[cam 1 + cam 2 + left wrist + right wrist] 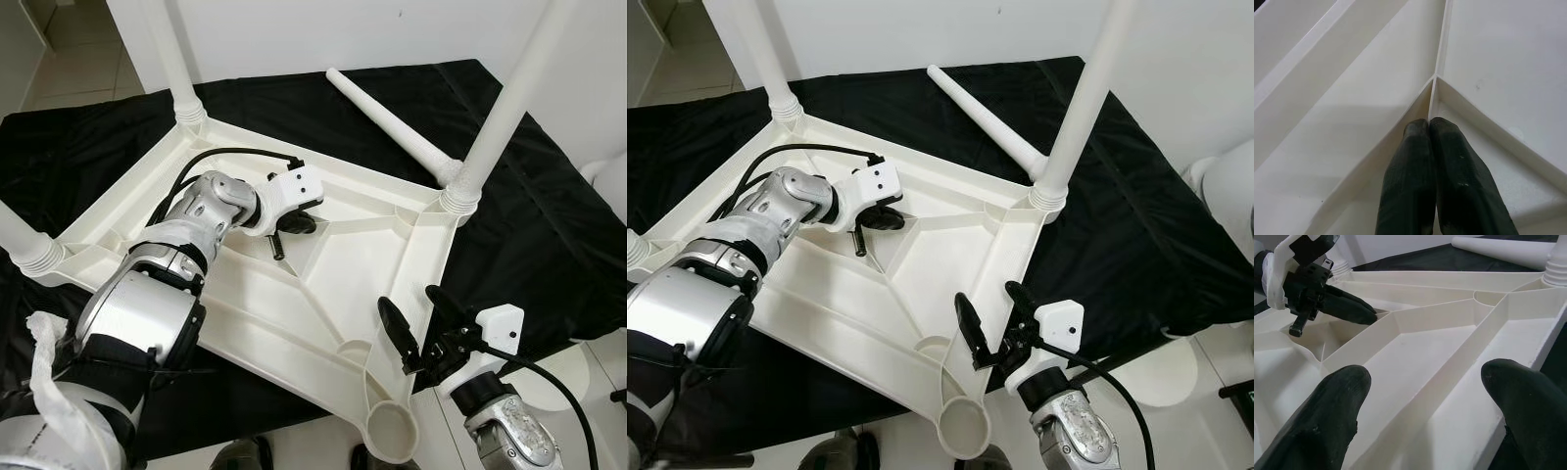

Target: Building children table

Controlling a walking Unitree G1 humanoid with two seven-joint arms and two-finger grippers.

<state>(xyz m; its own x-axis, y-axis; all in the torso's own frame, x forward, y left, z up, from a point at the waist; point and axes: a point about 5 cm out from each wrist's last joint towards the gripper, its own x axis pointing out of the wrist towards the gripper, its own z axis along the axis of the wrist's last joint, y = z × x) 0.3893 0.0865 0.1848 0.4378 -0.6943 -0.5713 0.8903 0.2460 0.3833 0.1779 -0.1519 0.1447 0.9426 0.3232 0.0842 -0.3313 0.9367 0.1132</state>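
Left eye view: left hand [306, 221] clenched against tabletop [333, 284] rib; right hand [416, 318] released; loose leg [392, 122] beyond.

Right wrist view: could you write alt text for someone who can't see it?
Two open black fingers frame a white upturned tabletop with raised ribs. Beyond, the left pincer touches a rib, fingers shut.

A black cloth [549, 235] is seen spread over the supporting surface, with an upturned white plastic table top [343, 284] laid on it. A loose white table leg [392, 122] is shown lying on the cloth just beside it.
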